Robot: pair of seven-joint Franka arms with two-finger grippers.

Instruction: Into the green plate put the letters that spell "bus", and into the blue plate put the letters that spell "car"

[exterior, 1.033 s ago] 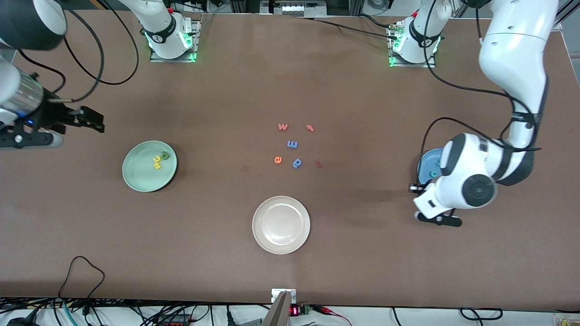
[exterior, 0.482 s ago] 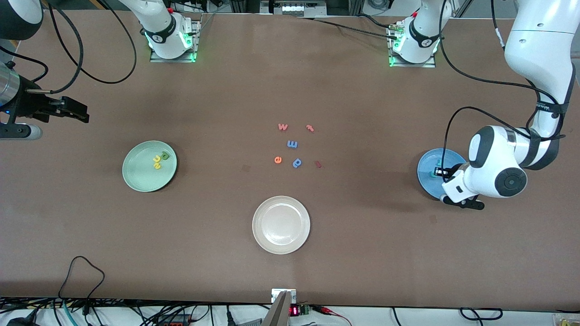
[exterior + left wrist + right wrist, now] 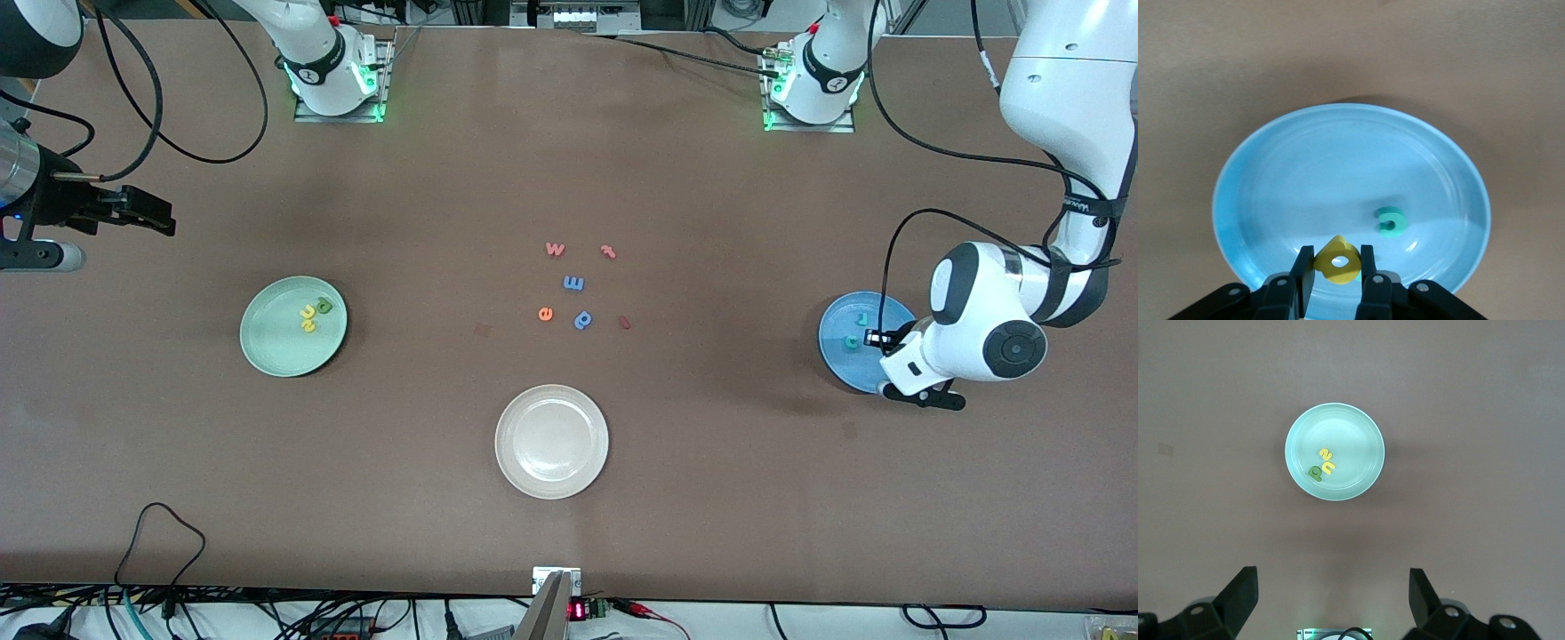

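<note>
Left claw [image 3: 1336,285] clamps small yellow foam letter a [image 3: 1337,261], hanging over round sky-blue plate [image 3: 836,316], directly below claw. Teal c [image 3: 1391,222] lies in plate just beside held letter. You release straight down. Right claw [image 3: 1331,587] waits spread wide, above pale mint-green plate [image 3: 1358,430] holding b, u, s.

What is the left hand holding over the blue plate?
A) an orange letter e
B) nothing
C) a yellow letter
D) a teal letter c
C: in the left wrist view the left hand is closed on a yellow letter above the blue plate, while the teal c already lies in the plate.
</note>
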